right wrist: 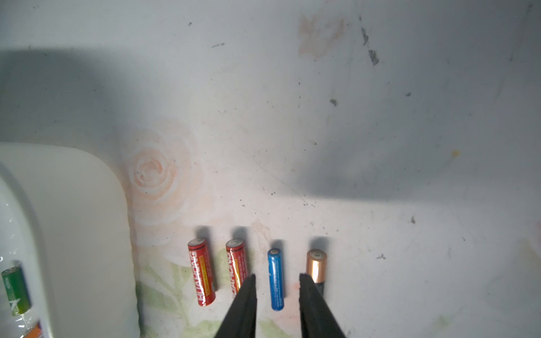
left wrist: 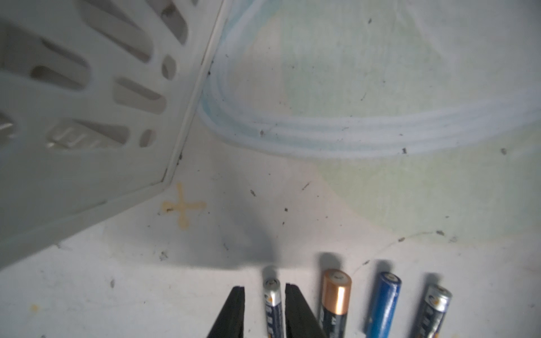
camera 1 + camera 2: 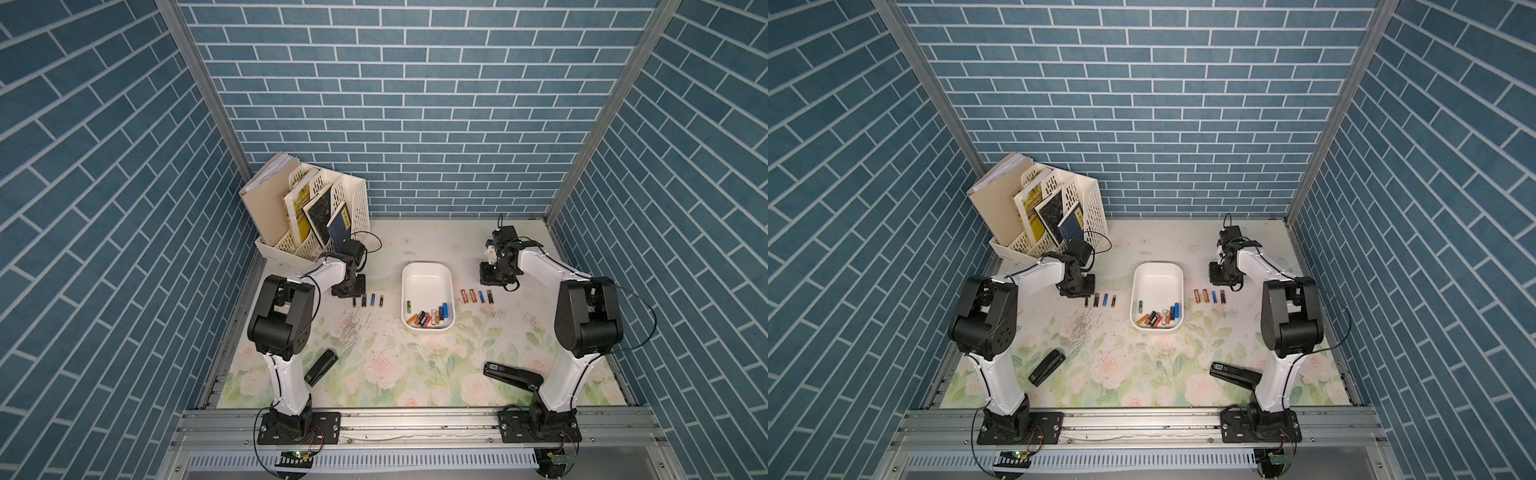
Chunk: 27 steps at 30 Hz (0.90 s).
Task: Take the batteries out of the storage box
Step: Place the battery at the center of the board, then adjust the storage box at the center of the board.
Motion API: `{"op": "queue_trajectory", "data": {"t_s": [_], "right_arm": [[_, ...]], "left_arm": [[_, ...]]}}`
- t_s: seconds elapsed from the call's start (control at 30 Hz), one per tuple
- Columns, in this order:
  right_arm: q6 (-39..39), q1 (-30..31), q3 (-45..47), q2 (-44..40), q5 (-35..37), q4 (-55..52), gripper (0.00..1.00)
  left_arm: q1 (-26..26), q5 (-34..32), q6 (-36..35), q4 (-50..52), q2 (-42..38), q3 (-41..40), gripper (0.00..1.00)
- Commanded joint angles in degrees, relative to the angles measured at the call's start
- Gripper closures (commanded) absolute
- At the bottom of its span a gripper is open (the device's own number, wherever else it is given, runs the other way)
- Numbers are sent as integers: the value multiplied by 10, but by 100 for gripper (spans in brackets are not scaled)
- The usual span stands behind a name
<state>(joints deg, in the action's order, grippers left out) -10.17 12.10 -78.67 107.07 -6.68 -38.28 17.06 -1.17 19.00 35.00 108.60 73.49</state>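
The storage box [image 3: 427, 286] sits in the middle of the table [image 3: 415, 374]. About 10 of the batteries [image 3: 430, 318] lie loose at its near end, and 1 green battery [image 3: 408, 306] lies a little apart from the heap. On the table beside the box, 4 more batteries lie side by side in a left row [image 3: 368, 300] and 4 in a right row [image 3: 476, 296].

The left gripper [image 2: 265, 289] is low over the outer end of the left row. Its jaws stand slightly apart around a slim dark battery [image 2: 272, 304], with a gap showing on both sides, so it grips nothing. The right gripper [image 1: 276, 278] hangs above the right row, its jaws partly open on either side of the blue battery [image 1: 276, 281], and it holds nothing.

Behind the left arm stands a perforated file rack [image 3: 357, 199] holding books [image 3: 316, 212]. Toward the front of the table lie 2 black staplers [image 3: 321, 365], 1 near the left arm's base and 1 near the right arm's base [image 3: 513, 374].
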Motion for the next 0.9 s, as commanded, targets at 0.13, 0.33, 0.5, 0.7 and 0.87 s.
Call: {"op": "queue_trajectory", "data": {"t_s": [0.13, 0.33, 0.5, 0.7, 0.87], "right_arm": [[2, 3, -15, 0, -3, -10, 71], [2, 3, -3, -8, -15, 1, 71], [4, 3, -2, -13, -27, 4, 66], [13, 3, 7, -26, -40, 6, 61], [21, 3, 19, -34, -43, 9, 60]], "left_arm": [[5, 7, 13, 52, -57, 48, 61], [60, 10, 52, 79, -94, 84, 50], [153, -10, 117, 86, -110, 71, 39], [239, -19, 187, 68, -112, 40, 32], [272, -20, 221, 50, -106, 5, 32]]}}
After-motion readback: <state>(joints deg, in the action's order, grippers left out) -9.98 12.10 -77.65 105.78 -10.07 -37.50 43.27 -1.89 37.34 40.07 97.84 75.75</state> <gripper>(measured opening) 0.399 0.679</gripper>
